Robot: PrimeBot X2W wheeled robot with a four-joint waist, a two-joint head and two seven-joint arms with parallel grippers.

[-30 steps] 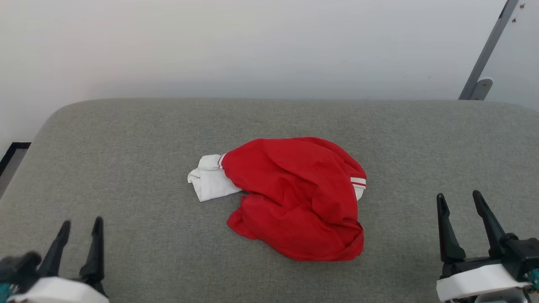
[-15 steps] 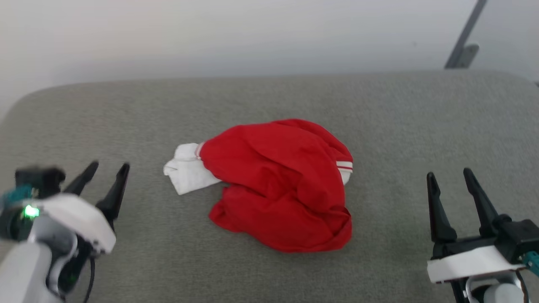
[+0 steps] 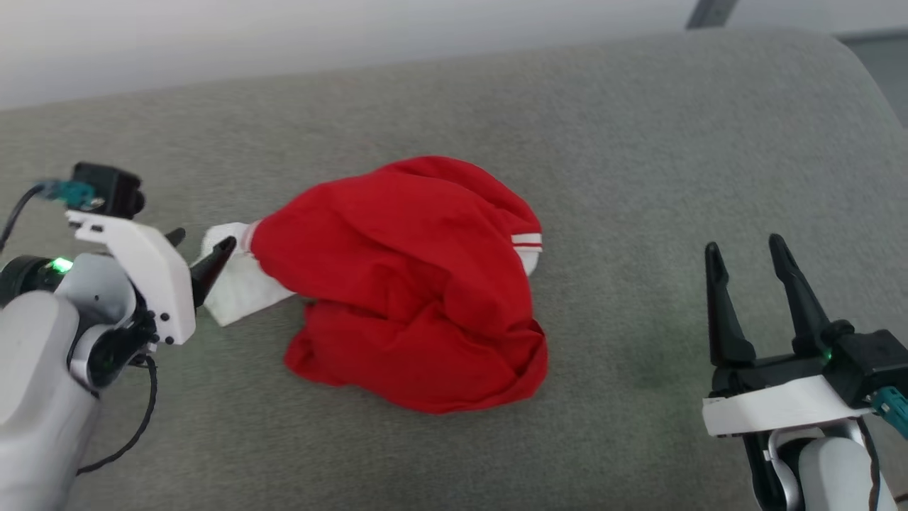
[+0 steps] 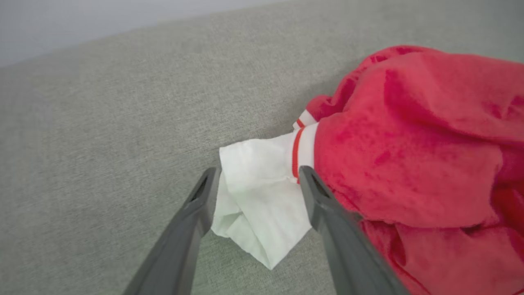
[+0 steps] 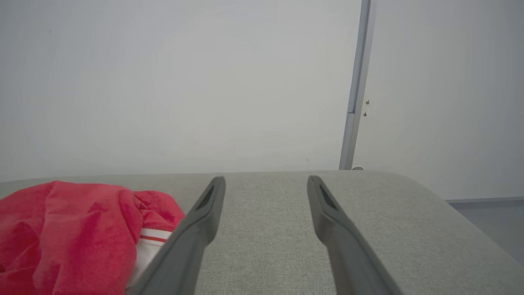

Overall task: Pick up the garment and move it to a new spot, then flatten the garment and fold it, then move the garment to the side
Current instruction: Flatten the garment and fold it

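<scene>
One sleeve (image 4: 262, 213) between left gripper (image 4: 258, 171) tips — wrist view, garment (image 4: 409, 143) crumpled

Grey fabric-covered cushion (image 3: 638, 142), with the crumpled red garment (image 3: 411, 284) directly on its middle.

A crumpled red fabric jersey with white sleeves (image 3: 411, 284) heaps up midway across the grey woven cushion (image 3: 638, 142). Bare cushion lies open before and behind it, widest at the right. A pale wall (image 5: 163, 82) closes the far edge.
</scene>
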